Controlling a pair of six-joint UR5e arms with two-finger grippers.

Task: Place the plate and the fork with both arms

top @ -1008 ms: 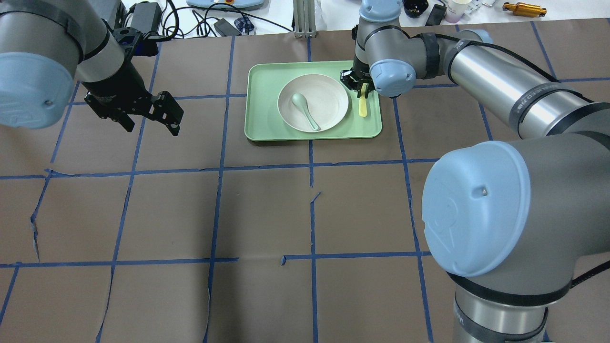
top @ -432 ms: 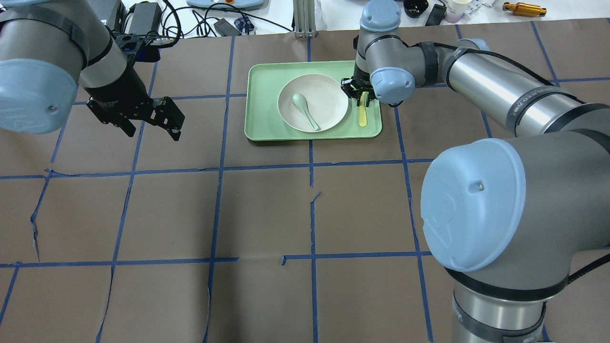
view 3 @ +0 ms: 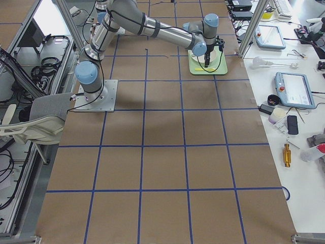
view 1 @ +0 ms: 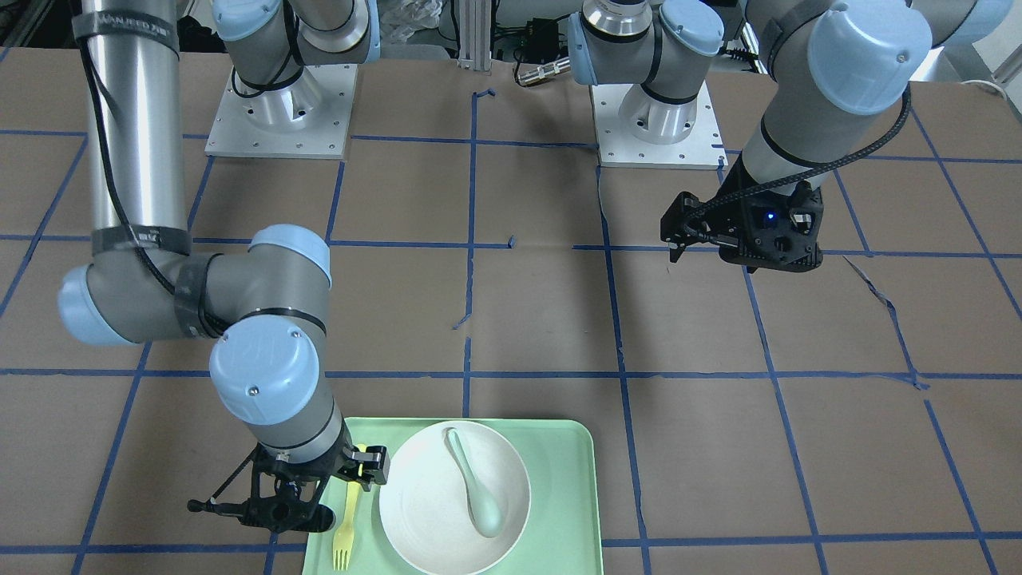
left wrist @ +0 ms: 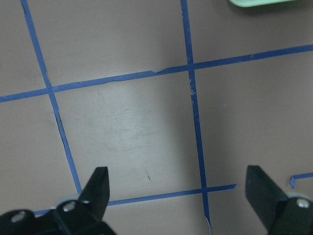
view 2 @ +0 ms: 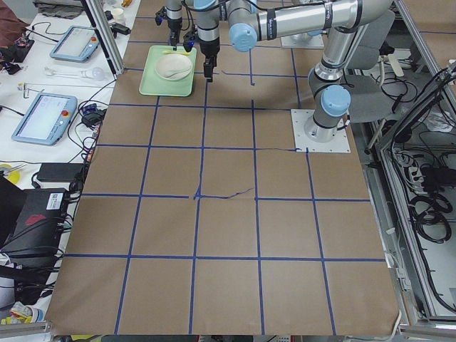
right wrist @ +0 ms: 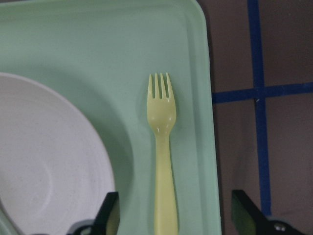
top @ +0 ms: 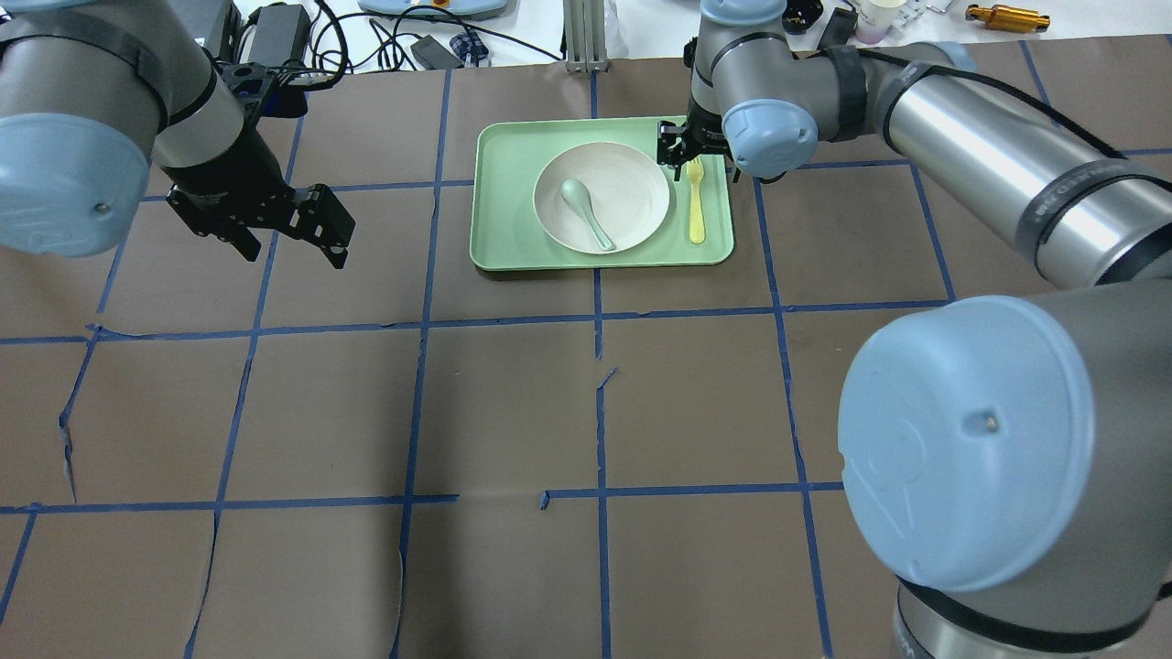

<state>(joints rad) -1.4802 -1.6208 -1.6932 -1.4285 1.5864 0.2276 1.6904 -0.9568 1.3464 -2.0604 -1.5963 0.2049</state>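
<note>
The off-white plate [top: 632, 197] sits in the mint-green tray [top: 504, 183] with a pale spoon [top: 586, 210] lying in it. The yellow fork [top: 696, 206] lies flat in the tray, right of the plate, tines towards the far edge. My right gripper [top: 689, 156] is open over the fork and holds nothing. In the right wrist view the fork [right wrist: 161, 147] lies between the spread fingers [right wrist: 110, 213], the plate [right wrist: 44, 161] at left. My left gripper [top: 293, 245] is open and empty above the bare table, left of the tray. It also shows in the left wrist view [left wrist: 178, 188].
Brown paper with a blue tape grid [top: 600, 316] covers the table. Cables and devices [top: 412, 37] lie beyond the far edge. In the front view the tray [view 1: 559, 479] is at the bottom, my left gripper [view 1: 675, 239] at upper right. The tray's corner [left wrist: 259, 2] shows in the left wrist view.
My right gripper has let go of the fork and drawn back towards the tray's far edge. The fork now lies flat with its tines showing. The left arm shifted only slightly.
</note>
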